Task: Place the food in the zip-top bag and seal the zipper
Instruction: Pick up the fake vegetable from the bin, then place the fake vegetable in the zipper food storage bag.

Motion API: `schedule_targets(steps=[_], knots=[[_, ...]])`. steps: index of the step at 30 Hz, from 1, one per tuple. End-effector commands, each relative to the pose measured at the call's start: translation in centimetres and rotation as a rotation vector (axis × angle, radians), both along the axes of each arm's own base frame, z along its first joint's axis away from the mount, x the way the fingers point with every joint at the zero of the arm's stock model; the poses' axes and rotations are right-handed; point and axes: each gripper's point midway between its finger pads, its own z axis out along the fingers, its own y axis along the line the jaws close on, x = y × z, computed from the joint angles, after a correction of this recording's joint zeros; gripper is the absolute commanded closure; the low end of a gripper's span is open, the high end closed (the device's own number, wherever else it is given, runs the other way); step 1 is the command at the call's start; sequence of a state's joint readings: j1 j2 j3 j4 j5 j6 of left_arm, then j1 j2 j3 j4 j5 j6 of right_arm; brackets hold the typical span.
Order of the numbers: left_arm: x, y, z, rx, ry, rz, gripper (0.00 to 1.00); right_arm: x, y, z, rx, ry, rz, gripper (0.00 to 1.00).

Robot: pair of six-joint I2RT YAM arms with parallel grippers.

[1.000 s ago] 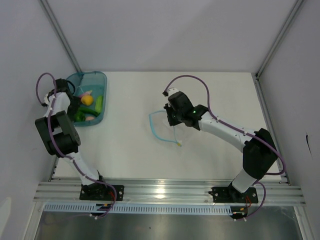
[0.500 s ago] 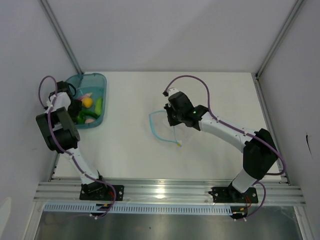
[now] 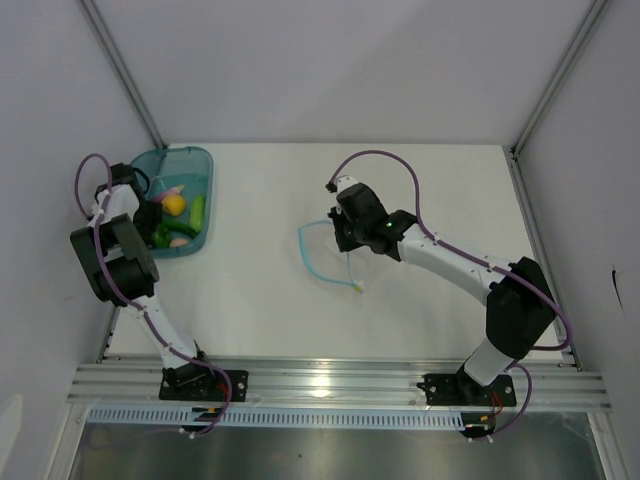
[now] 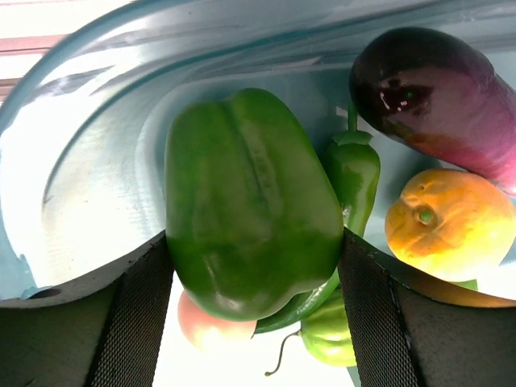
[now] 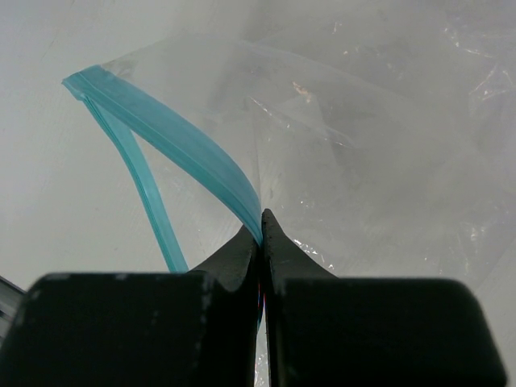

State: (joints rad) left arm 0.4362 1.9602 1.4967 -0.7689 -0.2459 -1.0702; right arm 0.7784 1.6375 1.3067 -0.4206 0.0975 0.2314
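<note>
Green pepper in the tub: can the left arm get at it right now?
Probably yes: the green pepper sits between the spread fingers of the left gripper, with nothing lying over it.

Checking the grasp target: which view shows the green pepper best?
Left wrist: the green pepper fills the frame, flanked by the left gripper. Top view shows only a small green patch beside the left arm; right wrist shows none.

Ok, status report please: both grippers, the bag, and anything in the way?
Left gripper straddles green pepper in tub, firm grip unclear. Right gripper shut on zipper, zip-top bag mouth open. Nothing seen between tub and bag.
</note>
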Motion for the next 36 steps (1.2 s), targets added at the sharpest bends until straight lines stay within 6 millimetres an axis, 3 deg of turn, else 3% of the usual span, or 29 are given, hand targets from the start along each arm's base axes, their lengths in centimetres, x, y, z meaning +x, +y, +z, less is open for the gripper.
schedule_targets(steps=[1,3,8,12,17,19,20,21,27,28,29,30,31,33,35,36], knots=[[0.7,0.1,2.0,-0.001,-0.067,-0.023,0.55,0.4,-0.2,2.1,0.028,-0.056,-0.006,1.00],[0.5,-0.1,2.2,-0.004,-0.078,-0.034,0.68,0.5,-0.3,2.2,0.027,-0.055,-0.009,1.00],[0.4,-0.4,4.7,0.028,-0.147,-0.060,0.79,0.4,-0.2,2.6,0.035,-0.050,-0.010,1.00],[0.3,-0.5,7.5,0.070,-0.208,-0.082,0.96,0.6,-0.5,2.4,0.024,-0.049,-0.030,1.00],[-1.2,-1.7,10.8,0.108,-0.283,-0.110,0.99,1.2,-1.1,2.9,0.008,-0.051,-0.064,1.00],[-1.0,-2.5,12.2,0.116,-0.352,-0.136,0.99,1.3,-1.1,2.9,0.009,-0.041,-0.066,1.00],[-1.6,-3.6,11.3,0.104,-0.341,-0.163,0.99,1.5,-1.0,3.4,0.017,-0.043,-0.071,1.00],[-1.7,-4.2,12.7,0.115,-0.385,-0.186,0.99,1.5,-1.0,3.3,0.017,-0.034,-0.070,1.00],[-2.1,-10.8,14.8,0.089,-0.491,-0.417,0.99,1.6,-0.5,3.5,0.040,-0.006,-0.071,1.00],[-2.2,-13.3,15.6,0.056,-0.551,-0.494,0.99,1.6,-0.4,3.6,0.043,-0.001,-0.072,1.00],[-2.2,-14.6,16.3,0.045,-0.584,-0.533,0.99,1.5,-0.2,3.7,0.053,0.004,-0.065,1.00],[-2.5,-16.1,15.8,0.017,-0.594,-0.581,0.99,1.5,-0.1,4.0,0.058,0.007,-0.062,1.00],[-2.7,-18.9,16.8,-0.017,-0.640,-0.668,0.99,1.5,0.0,4.2,0.066,0.009,-0.064,1.00],[-2.8,-21.6,17.5,-0.037,-0.686,-0.750,0.99,1.3,0.2,4.2,0.072,0.023,-0.058,1.00],[-3.9,-27.0,19.5,-0.078,-0.789,-0.900,0.99,1.0,0.4,3.9,0.078,0.043,-0.058,1.00],[-3.8,-27.2,19.6,-0.077,-0.804,-0.906,1.00,1.0,0.5,3.9,0.081,0.047,-0.060,1.00]])
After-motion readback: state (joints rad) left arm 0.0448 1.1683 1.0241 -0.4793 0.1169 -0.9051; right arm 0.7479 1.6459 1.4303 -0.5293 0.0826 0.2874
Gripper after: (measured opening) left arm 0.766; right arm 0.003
